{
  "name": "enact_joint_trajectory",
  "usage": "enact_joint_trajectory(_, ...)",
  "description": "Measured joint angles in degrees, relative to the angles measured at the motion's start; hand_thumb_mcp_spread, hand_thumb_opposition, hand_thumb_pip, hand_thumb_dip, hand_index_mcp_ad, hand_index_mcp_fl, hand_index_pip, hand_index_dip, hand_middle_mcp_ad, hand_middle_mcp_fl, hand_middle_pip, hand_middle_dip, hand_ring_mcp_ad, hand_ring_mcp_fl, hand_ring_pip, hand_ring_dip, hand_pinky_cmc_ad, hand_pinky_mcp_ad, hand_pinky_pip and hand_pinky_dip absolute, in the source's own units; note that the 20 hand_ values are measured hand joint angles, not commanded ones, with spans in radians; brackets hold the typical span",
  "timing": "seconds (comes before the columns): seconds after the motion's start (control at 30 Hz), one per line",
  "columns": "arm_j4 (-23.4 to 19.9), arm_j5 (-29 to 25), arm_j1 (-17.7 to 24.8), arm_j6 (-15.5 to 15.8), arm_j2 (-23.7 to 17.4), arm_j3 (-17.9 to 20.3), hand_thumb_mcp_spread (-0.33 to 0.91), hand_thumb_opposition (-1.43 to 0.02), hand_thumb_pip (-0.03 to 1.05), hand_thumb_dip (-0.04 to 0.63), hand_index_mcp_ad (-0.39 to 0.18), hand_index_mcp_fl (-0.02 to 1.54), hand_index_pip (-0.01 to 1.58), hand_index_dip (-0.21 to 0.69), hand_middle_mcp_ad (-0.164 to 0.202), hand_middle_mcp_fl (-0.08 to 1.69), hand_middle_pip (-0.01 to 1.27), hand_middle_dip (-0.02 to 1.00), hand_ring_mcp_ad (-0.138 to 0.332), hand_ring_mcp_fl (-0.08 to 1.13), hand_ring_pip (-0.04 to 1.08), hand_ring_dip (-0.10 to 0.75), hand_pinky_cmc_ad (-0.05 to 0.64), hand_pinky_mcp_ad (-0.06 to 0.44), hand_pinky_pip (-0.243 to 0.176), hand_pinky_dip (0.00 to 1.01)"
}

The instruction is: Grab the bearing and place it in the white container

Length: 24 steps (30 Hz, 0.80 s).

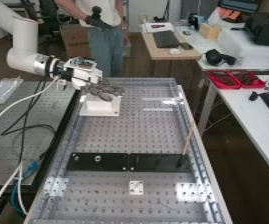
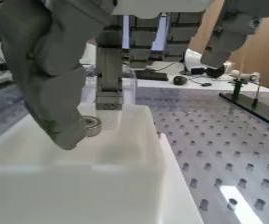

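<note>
Partly curled, hand [image 1: 105, 91] pinches bearing [image 2: 92, 126].

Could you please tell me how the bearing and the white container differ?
The bearing is small, round and metallic; the white container is much larger, boxy and white. The bearing is held in the dark fingers, while the white container stands on the bench.

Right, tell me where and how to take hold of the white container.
Probably by the upper part of one side wall of the white container, coming from above with a finger inside and the thumb outside: its top is open and its walls stand up to straight rims. I'd wait, though, while the hand and bearing are over the opening.
</note>
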<state>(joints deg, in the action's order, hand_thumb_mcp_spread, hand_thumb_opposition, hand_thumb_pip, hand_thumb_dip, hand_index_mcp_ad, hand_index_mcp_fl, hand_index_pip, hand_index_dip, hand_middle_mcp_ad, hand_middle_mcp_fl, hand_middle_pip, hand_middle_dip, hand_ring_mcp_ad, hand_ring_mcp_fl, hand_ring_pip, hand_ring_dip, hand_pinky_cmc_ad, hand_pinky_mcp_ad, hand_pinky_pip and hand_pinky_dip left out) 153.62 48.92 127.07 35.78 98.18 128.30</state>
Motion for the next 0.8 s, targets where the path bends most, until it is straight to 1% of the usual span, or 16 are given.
enact_joint_trajectory(0.07,1.27,0.33,-0.45,-0.53,0.00,-0.53,0.38,-0.84,0.66,0.253,-0.110,0.14,1.36,0.164,-0.012,0.06,0.10,0.14,0.075,0.02,0.09,0.044,0.312,0.230,-0.063,0.14)
enact_joint_trajectory(0.1,1.43,0.41,-0.54,-0.62,0.00,-0.62,0.36,-0.84,0.66,0.253,-0.105,0.11,1.31,0.152,-0.010,0.05,0.10,0.14,0.075,0.02,0.09,0.044,0.312,0.234,-0.063,0.14)
enact_joint_trajectory(0.13,1.85,0.72,-0.76,-0.86,-0.08,-0.83,0.35,-0.82,0.68,0.253,-0.115,0.07,1.25,0.138,-0.012,0.05,0.10,0.14,0.075,0.02,0.09,0.044,0.316,0.234,-0.063,0.14)
enact_joint_trajectory(0.2,2.16,1.20,-1.03,-0.87,-0.50,-0.97,0.32,-0.82,0.71,0.250,-0.110,0.04,1.19,0.119,-0.014,0.05,0.10,0.14,0.075,0.02,0.09,0.044,0.316,0.234,-0.063,0.14)
enact_joint_trajectory(0.27,2.32,1.62,-1.33,-0.63,-1.03,-1.12,0.29,-0.80,0.71,0.253,-0.113,0.04,1.12,0.108,-0.014,0.05,0.10,0.14,0.079,0.02,0.09,0.044,0.316,0.234,-0.063,0.15)
enact_joint_trajectory(0.33,2.49,2.14,-1.73,-0.17,-1.62,-1.34,0.28,-0.80,0.72,0.253,-0.113,0.02,1.03,0.091,-0.005,0.05,0.10,0.14,0.077,0.02,0.09,0.044,0.316,0.230,-0.065,0.15)
enact_joint_trajectory(0.4,2.66,2.90,-2.50,0.72,-2.59,-1.75,0.27,-0.77,0.73,0.253,-0.112,0.02,0.98,0.091,-0.005,0.05,0.09,0.14,0.075,0.01,0.08,0.044,0.316,0.234,-0.072,0.16)
enact_joint_trajectory(0.47,2.74,3.54,-3.23,1.21,-3.57,-2.19,0.25,-0.77,0.73,0.248,-0.113,0.02,0.96,0.091,-0.005,0.05,0.09,0.14,0.075,0.01,0.08,0.044,0.316,0.250,-0.072,0.17)
enact_joint_trajectory(0.57,2.54,4.82,-4.65,1.95,-5.78,-3.17,0.22,-0.77,0.73,0.239,-0.106,0.02,0.91,0.091,-0.003,0.05,0.09,0.14,0.080,0.01,0.09,0.044,0.316,0.250,-0.075,0.17)
enact_joint_trajectory(0.63,2.42,6.07,-5.82,2.84,-7.39,-4.22,0.22,-0.77,0.73,0.236,-0.108,0.02,0.87,0.094,-0.005,0.05,0.09,0.14,0.086,0.01,0.09,0.044,0.316,0.246,-0.075,0.17)
enact_joint_trajectory(0.67,2.42,7.25,-6.86,3.44,-8.51,-5.26,0.22,-0.78,0.73,0.236,-0.110,0.02,0.84,0.094,0.000,0.05,0.09,0.14,0.089,0.01,0.09,0.044,0.316,0.246,-0.075,0.17)
enact_joint_trajectory(0.7,2.42,7.83,-7.31,3.64,-8.92,-5.71,0.23,-0.76,0.73,0.236,-0.103,0.02,0.79,0.091,0.000,0.05,0.09,0.14,0.089,0.01,0.09,0.044,0.316,0.248,-0.075,0.17)
enact_joint_trajectory(0.77,2.47,10.84,-9.48,4.54,-10.54,-7.91,0.22,-0.76,0.73,0.229,-0.110,0.02,0.71,0.091,0.000,0.05,0.10,0.14,0.093,0.01,0.08,0.040,0.325,0.243,-0.075,0.17)
enact_joint_trajectory(0.8,2.68,12.54,-10.63,4.91,-11.15,-9.10,0.22,-0.76,0.73,0.222,-0.105,0.02,0.64,0.091,0.000,0.05,0.10,0.14,0.089,0.02,0.08,0.044,0.326,0.253,-0.073,0.19)
